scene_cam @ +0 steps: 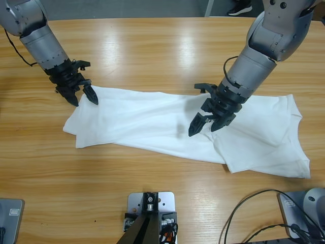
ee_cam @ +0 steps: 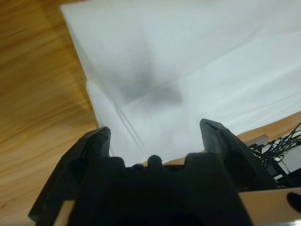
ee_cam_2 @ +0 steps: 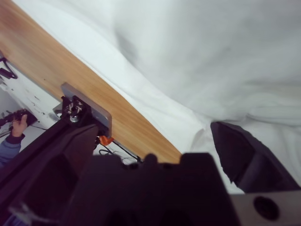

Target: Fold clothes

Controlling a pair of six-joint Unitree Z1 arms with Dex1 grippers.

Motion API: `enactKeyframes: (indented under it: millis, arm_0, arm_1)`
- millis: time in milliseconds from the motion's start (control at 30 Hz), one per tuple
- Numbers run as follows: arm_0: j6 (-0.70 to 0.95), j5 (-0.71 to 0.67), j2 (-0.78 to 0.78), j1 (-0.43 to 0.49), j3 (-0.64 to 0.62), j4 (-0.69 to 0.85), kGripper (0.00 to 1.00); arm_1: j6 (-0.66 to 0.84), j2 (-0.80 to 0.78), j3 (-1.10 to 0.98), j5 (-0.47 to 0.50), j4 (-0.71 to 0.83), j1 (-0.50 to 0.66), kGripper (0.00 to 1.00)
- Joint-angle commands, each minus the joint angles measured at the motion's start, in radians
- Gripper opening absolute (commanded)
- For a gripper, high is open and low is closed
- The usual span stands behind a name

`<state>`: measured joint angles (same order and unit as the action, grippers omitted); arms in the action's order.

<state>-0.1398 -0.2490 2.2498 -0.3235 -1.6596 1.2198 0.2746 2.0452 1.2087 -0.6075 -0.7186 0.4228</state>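
Note:
The white T-shirt (scene_cam: pixel 142 119) lies flat across the table, folded lengthwise into a long band, with its wider crumpled end at the right (scene_cam: pixel 274 137). My left gripper (scene_cam: pixel 81 97) stands open over the band's far left corner, jaws pointing down at the cloth edge. In the left wrist view the shirt (ee_cam: pixel 188 61) fills the space beyond the open left gripper (ee_cam: pixel 155 129). My right gripper (scene_cam: pixel 205 124) hangs open over the shirt's middle. In the right wrist view the open right gripper (ee_cam_2: pixel 155 129) spans a fold of the shirt (ee_cam_2: pixel 211 56), near its front edge.
Bare wooden table (scene_cam: pixel 152 46) surrounds the shirt on all sides. Black cables (scene_cam: pixel 254 213) lie at the front right corner. A person's hand with a blue sleeve (ee_cam_2: pixel 19 125) shows beyond the table edge in the right wrist view.

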Motion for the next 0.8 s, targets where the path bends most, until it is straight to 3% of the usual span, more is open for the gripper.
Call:
enactKeyframes:
  millis: [33, 633, 667, 733, 800]
  arm_0:
    - [-0.015, -0.01, 0.02, -0.021, 0.037, -0.025, 0.746]
    - [-0.044, -0.012, 0.029, -0.062, 0.045, -0.041, 0.736]
    - [-0.043, -0.011, 0.031, -0.061, 0.047, -0.042, 0.673]
    - [-0.043, -0.006, 0.036, -0.056, 0.051, -0.046, 0.426]
    - [-0.041, 0.0, 0.037, -0.052, 0.054, -0.049, 0.115]
  arm_1:
    - [0.013, 0.04, 0.004, 0.017, 0.008, 0.007, 0.982]
    - [0.014, 0.053, 0.006, 0.017, 0.016, 0.005, 0.982]
    - [0.014, 0.053, 0.005, 0.017, 0.016, 0.005, 0.982]
    - [0.014, 0.053, 0.002, 0.018, 0.016, 0.002, 0.982]
    - [0.012, 0.052, 0.0, 0.017, 0.016, 0.001, 0.982]
